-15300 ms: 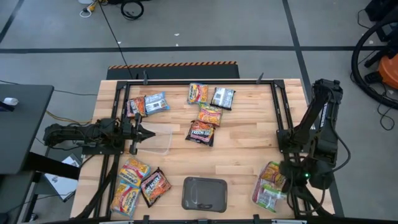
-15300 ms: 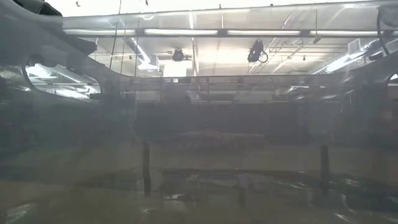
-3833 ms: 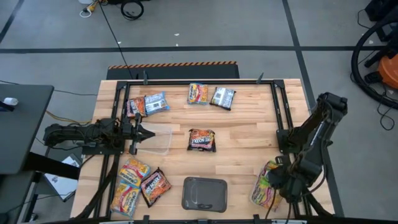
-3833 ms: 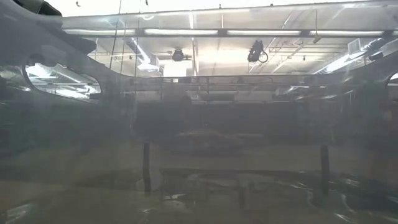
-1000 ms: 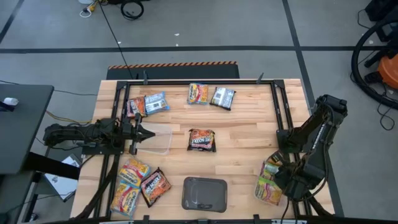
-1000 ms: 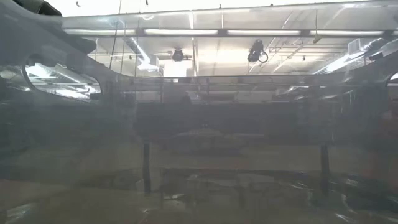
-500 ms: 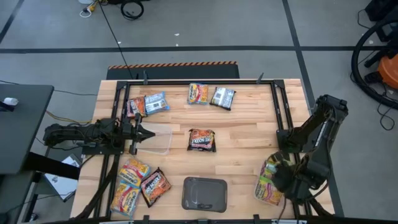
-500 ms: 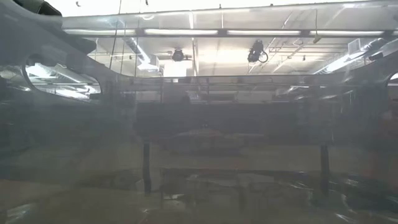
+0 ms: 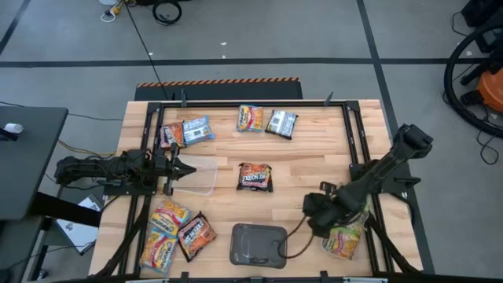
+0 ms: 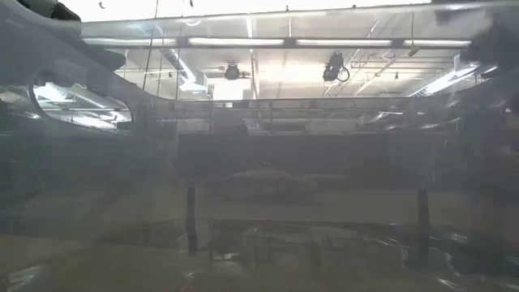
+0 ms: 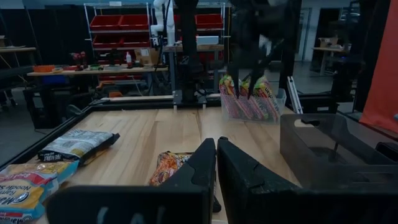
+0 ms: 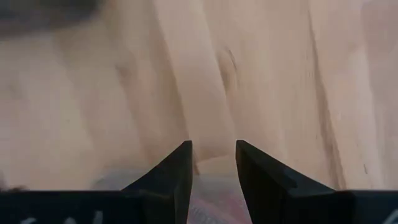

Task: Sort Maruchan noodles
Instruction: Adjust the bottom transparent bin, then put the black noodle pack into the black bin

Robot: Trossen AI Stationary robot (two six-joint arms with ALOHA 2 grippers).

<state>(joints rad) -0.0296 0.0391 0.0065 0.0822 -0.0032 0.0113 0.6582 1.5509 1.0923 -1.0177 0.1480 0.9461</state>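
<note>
Noodle packets lie flat on the wooden table: a dark one point(image 9: 254, 177) in the middle, an orange one point(image 9: 250, 118) and a silver one point(image 9: 281, 123) at the far edge, two point(image 9: 185, 131) at the far left, three point(image 9: 174, 234) at the near left. Several yellow-green packets stand on edge in a clear tub point(image 9: 343, 237) at the near right. My right gripper point(image 9: 314, 211) points down over bare wood just left of that tub, open, with nothing between its fingers point(image 12: 180, 168). My left gripper point(image 11: 216, 152) waits at the left edge, level and shut.
A grey rounded tray point(image 9: 258, 244) sits at the near edge, left of my right gripper. An empty clear tub point(image 9: 203, 174) lies in front of my left gripper. A black frame point(image 9: 350, 134) runs along the table's sides. Bare wood lies between the dark packet and the right-hand tub.
My right gripper has left its place over the tub at the near right and swung toward the table's left, out over bare wood, sinking a little and turning about its own axis. The packets stay in the tub.
</note>
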